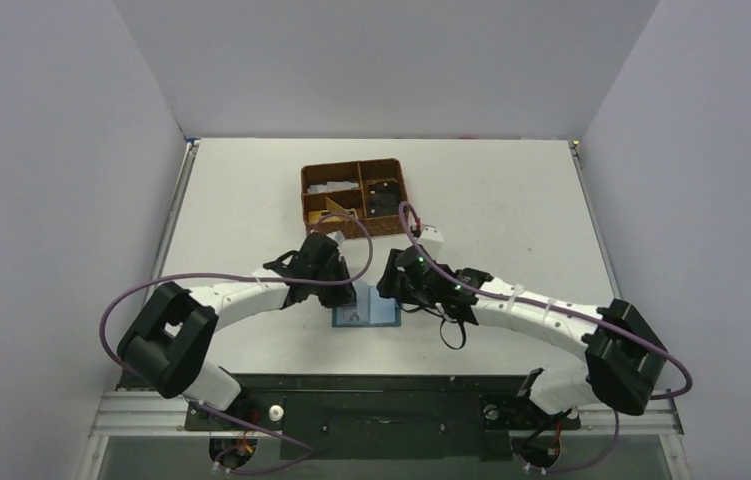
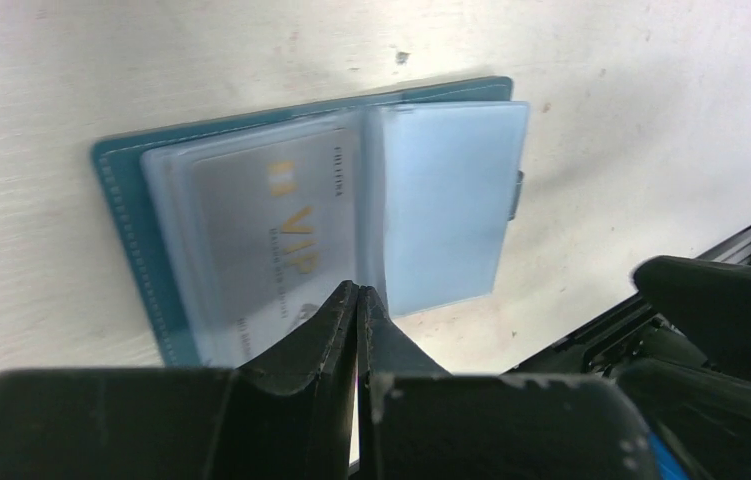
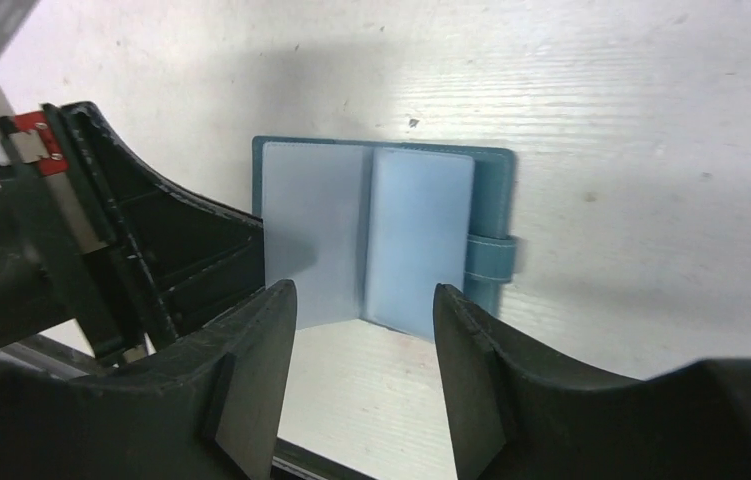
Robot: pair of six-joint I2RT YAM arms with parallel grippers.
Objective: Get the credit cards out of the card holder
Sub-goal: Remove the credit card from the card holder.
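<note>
The teal card holder [image 2: 121, 200] lies open on the white table, its clear sleeve pages spread. A silvery credit card [image 2: 271, 230] with gold "VIP" lettering sits inside the left sleeve. My left gripper [image 2: 358, 292] is shut, its tips resting at the near edge of the pages by the spine, with the edge of a raised sleeve page between them. In the right wrist view the card holder [image 3: 491, 190] shows pale blue pages and its snap tab [image 3: 491, 255]. My right gripper [image 3: 363, 300] is open just short of the pages' near edge and holds nothing. From above, the card holder [image 1: 366, 316] lies between both grippers.
A brown woven compartment basket [image 1: 351, 197] stands behind the card holder, with small items in its sections. The left arm's black body [image 3: 151, 250] sits close beside the card holder's left page. The right arm [image 2: 721, 310] shows at the right of the left wrist view.
</note>
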